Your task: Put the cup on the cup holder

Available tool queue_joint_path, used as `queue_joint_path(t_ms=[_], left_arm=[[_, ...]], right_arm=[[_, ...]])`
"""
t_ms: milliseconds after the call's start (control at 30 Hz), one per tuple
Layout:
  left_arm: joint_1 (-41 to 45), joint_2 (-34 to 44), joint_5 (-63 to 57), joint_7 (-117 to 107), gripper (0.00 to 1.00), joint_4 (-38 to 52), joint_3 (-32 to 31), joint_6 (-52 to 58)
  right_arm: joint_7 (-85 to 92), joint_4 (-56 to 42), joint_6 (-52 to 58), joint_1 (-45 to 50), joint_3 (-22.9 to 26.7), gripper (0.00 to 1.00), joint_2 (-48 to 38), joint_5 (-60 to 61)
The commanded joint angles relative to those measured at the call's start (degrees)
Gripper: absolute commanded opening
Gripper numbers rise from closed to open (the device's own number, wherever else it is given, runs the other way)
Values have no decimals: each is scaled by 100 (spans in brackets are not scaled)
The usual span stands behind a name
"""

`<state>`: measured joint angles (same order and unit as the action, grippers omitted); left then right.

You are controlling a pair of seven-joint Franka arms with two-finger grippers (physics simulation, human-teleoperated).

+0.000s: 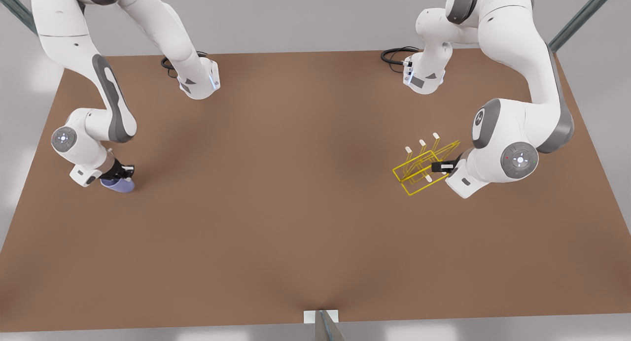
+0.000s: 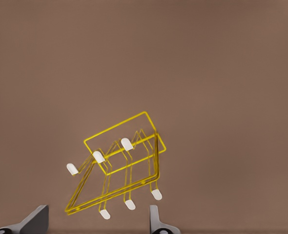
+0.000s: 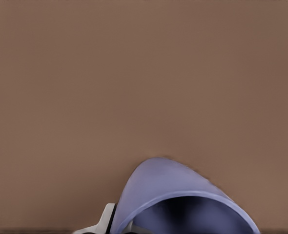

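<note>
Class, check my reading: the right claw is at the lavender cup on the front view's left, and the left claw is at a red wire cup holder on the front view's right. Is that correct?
Not quite: the cup holder is yellow wire with white-tipped prongs, not red, as the left wrist view shows. The rest stands: the right claw is at the cup on the front view's left, and the left claw is at the holder on its right.

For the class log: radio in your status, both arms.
Right tool at cup, grip unclear. Left tool open at cup holder. Bare table between them.
</note>
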<state>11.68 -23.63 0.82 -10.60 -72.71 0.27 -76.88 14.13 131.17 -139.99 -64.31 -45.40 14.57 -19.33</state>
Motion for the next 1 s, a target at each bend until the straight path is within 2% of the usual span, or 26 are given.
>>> queue_joint_path(t_ms=[0,100,233,367,567,700,900,967], left_arm=[[1,7,-3,-82,100,2,0,-3],[9,7,-3,-82,100,2,0,6],[9,7,-3,-82,100,2,0,6],[1,7,-3,-73,100,2,0,6],[9,7,-3,-82,100,2,0,6],[9,7,-3,-82,100,2,0,6],[9,7,-12,-73,100,2,0,6],[9,7,-12,-82,100,2,0,6]], right_arm=[[-235,-48,446,-29,-233,21,-24,341],[-806,-241,613,-47,-892,21,108,834],[-1298,-558,534,-241,-1692,21,889,931],[-1421,-804,368,-249,-1999,21,1742,931],[-1360,-848,-670,-513,-2544,21,3087,1036],[-1333,-927,-776,-442,-2896,21,3957,1045],[-1202,-927,-1145,-442,-3028,21,5504,1010],[-1281,-918,-1233,-338,-3247,21,5767,1045]])
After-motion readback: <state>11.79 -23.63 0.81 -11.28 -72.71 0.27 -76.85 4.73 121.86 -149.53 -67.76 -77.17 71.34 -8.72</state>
